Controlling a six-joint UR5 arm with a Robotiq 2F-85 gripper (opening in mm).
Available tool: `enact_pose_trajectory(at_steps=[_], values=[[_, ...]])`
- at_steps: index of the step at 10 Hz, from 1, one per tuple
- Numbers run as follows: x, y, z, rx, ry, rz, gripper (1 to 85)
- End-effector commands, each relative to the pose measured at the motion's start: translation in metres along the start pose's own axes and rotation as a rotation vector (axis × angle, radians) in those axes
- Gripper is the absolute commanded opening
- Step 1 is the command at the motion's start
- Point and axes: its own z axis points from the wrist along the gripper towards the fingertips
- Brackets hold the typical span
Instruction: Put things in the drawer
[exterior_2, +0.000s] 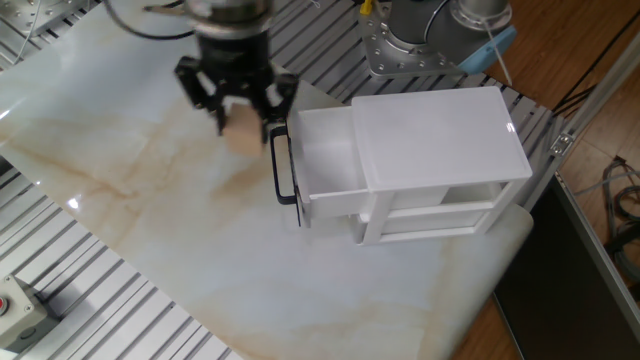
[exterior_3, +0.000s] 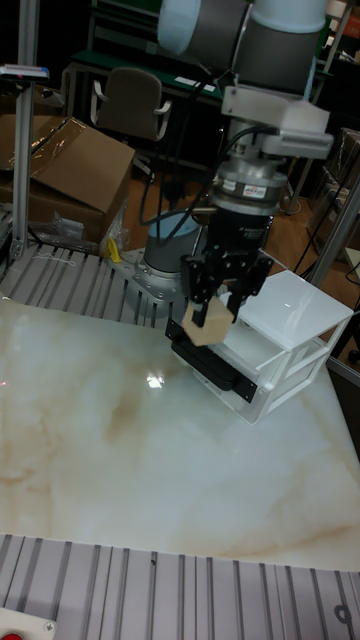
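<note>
A small tan wooden cube (exterior_2: 242, 140) hangs above the marble tabletop, with my gripper (exterior_2: 245, 126) shut on it between the black fingers. In the tall fixed view the cube (exterior_3: 206, 323) is tilted in the gripper (exterior_3: 222, 305), just in front of the cabinet. The white top drawer (exterior_2: 328, 160) is pulled open, and its black bar handle (exterior_2: 283, 168) lies just right of and below the cube. The white two-tier cabinet (exterior_2: 440, 130) stands to the right. The inside of the drawer shows nothing in it.
The arm's metal base (exterior_2: 405, 45) stands behind the cabinet. Slatted metal table (exterior_2: 120, 300) borders the marble slab (exterior_2: 150, 210). A box with a red button (exterior_2: 10, 305) sits at the lower left. A cardboard box (exterior_3: 70, 170) and a chair (exterior_3: 130, 100) stand beyond the table.
</note>
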Motion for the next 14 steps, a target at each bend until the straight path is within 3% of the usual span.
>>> enact_pose_trajectory(at_steps=[1, 5, 8, 14], values=[[0.007, 0.039, -0.009, -0.015, -0.003, 0.013, 1.0], [0.014, 0.065, -0.005, -0.041, 0.001, -0.008, 1.0], [0.013, 0.079, 0.01, -0.028, -0.017, -0.004, 1.0], [0.02, 0.083, 0.036, -0.006, -0.03, -0.02, 1.0]])
